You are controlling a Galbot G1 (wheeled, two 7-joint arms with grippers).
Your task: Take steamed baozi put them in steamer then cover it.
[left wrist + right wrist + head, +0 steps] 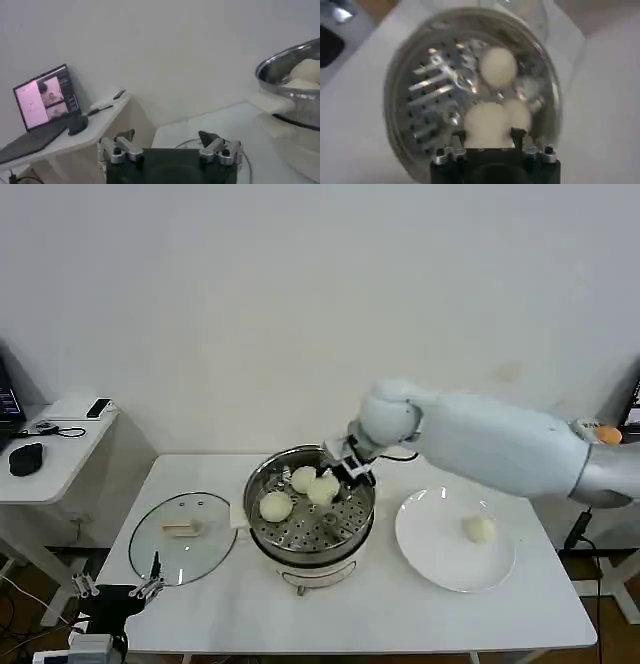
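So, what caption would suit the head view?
Right gripper holds a third baozi over the steamer; one waits on the plate.

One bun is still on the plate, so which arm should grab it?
Probably the right: its hand is over the steamer, beside the plate with the last bun. The left hand waits by the lid.

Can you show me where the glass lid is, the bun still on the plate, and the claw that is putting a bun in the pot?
glass lid (183, 536), head view, on its glass dome.
bun on the plate (480, 529), head view, on its top.
right gripper (488, 134), right wrist view, between its fingertips, closed on a bun over the steamer (262, 529).
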